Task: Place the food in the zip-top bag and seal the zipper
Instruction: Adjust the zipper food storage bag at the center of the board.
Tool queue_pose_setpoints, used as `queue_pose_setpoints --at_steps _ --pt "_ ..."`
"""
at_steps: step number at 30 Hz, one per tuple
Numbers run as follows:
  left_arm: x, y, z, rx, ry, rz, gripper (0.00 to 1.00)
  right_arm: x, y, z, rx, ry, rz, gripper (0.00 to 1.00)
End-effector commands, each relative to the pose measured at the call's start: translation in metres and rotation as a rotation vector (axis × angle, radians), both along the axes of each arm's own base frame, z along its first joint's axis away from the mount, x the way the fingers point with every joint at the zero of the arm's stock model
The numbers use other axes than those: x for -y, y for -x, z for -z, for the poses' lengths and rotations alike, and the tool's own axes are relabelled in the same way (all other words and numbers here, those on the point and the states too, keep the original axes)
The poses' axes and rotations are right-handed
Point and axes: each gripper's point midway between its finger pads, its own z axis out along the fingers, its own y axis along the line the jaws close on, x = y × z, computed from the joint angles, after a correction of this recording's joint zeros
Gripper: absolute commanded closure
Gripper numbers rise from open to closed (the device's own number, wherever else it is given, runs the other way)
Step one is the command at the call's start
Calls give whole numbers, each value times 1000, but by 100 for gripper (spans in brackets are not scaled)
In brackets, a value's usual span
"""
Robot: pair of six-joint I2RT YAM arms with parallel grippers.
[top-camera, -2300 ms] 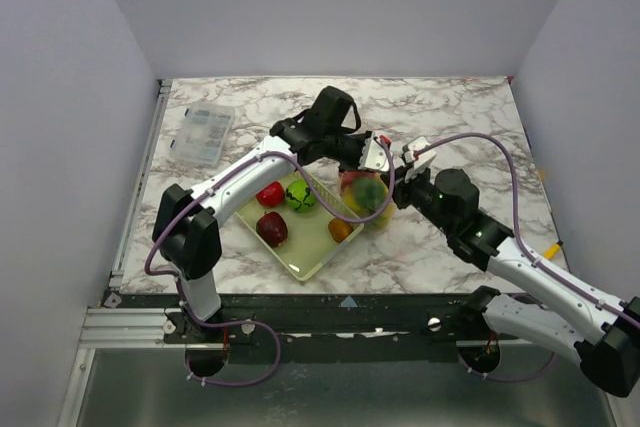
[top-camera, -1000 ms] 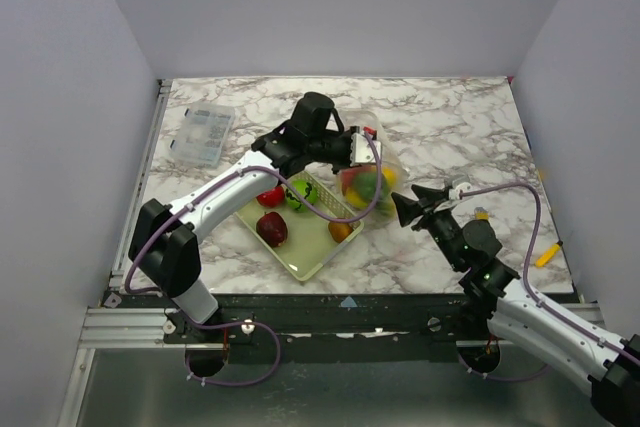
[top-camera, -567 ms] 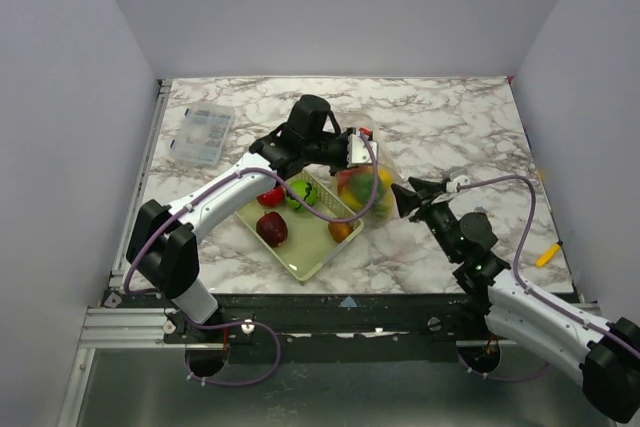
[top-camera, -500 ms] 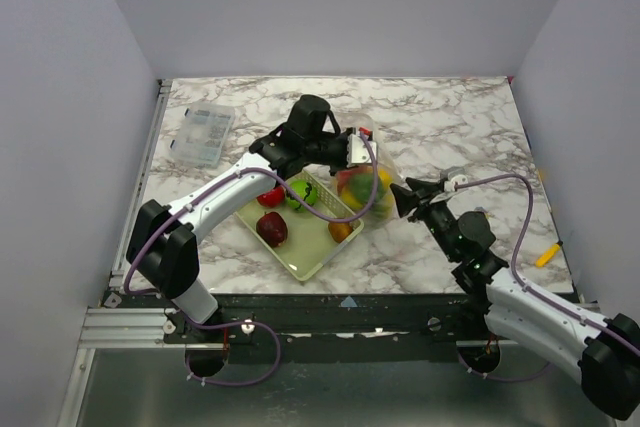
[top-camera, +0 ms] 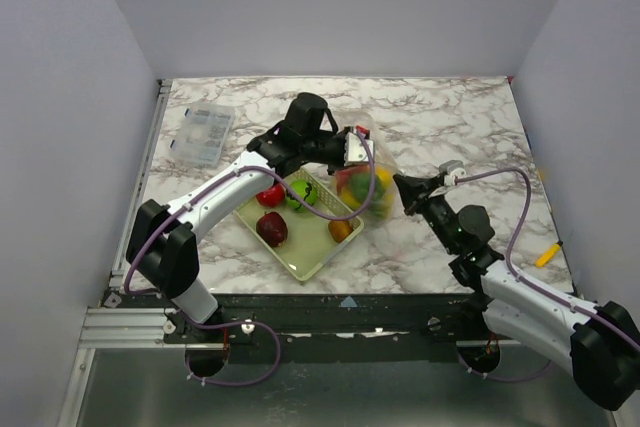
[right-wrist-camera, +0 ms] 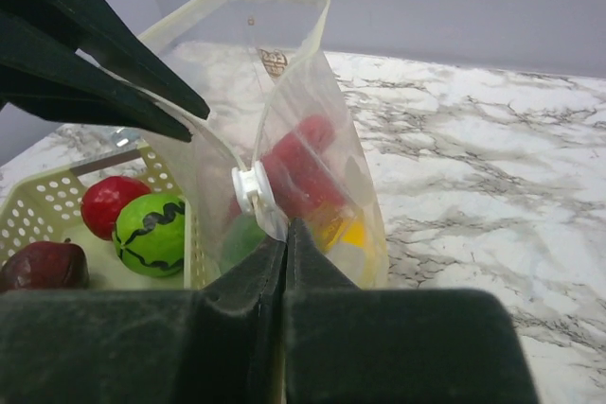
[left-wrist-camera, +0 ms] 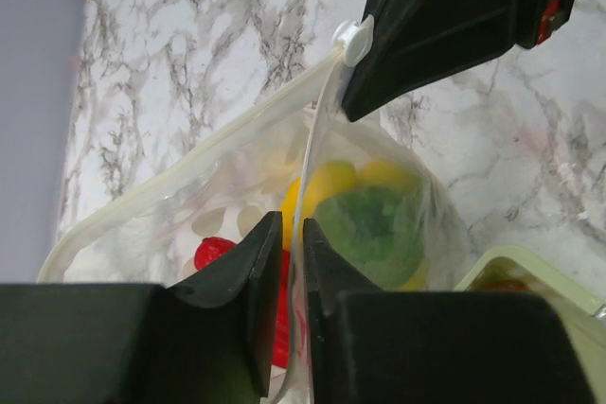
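The zip-top bag [top-camera: 366, 187] stands upright beside the basket, its mouth gaping. Red [right-wrist-camera: 298, 163], green [left-wrist-camera: 374, 224] and yellow [left-wrist-camera: 327, 182] food shows through it. My left gripper [left-wrist-camera: 294, 234] is shut on the bag's rim strip, the zipper [left-wrist-camera: 317, 130]. My right gripper [right-wrist-camera: 286, 234] is shut on the bag's end just below the white slider [right-wrist-camera: 248, 191]. In the top view the left gripper [top-camera: 352, 147] is at the bag's left side and the right gripper [top-camera: 403, 188] at its right. More food lies in the basket: a green striped ball [right-wrist-camera: 151, 234] and red fruits [top-camera: 270, 194].
The pale yellow mesh basket [top-camera: 305, 259] lies left of the bag, also holding a dark red fruit [top-camera: 272, 228] and an orange one [top-camera: 340, 230]. A clear compartment box [top-camera: 202, 134] sits at the far left. A small yellow object [top-camera: 547, 254] lies near the right edge.
My right gripper has moved in to the bag's right end and shut on it. The left gripper has kept its hold on the bag's rim, nearly still.
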Motion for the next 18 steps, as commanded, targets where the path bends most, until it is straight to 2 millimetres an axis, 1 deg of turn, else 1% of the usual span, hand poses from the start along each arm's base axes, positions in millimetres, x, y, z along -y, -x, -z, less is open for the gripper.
queue_pose_setpoints --at_steps 1,3,4,5,8,10,11,12,13,15,18 --pt "-1 10 -29 -11 41 37 73 -9 1 -29 66 -30 -78 100" --pt "0 17 -43 -7 67 60 56 -12 2 -26 40 -20 -127 100" --pt "1 21 -50 -1 83 74 50 -13 2 -26 31 -13 -155 100" --pt "4 24 -57 16 96 86 46 -16 4 -25 24 -10 -184 100" --pt "14 38 -63 60 90 157 43 -19 7 -23 8 9 -222 100" --pt "20 44 -61 37 69 199 43 -21 8 -21 3 23 -233 100" --pt "23 45 -64 26 65 211 43 -20 8 -20 2 27 -232 100" --pt "24 48 -59 -6 46 226 43 -20 8 -20 3 30 -231 100" --pt "27 51 -61 -9 37 247 43 -19 9 -19 0 33 -231 100" --pt "31 56 -54 -16 4 270 43 -18 9 -17 -3 38 -229 100" --pt "33 62 -49 -41 -16 301 48 -18 10 -19 -3 43 -228 100"
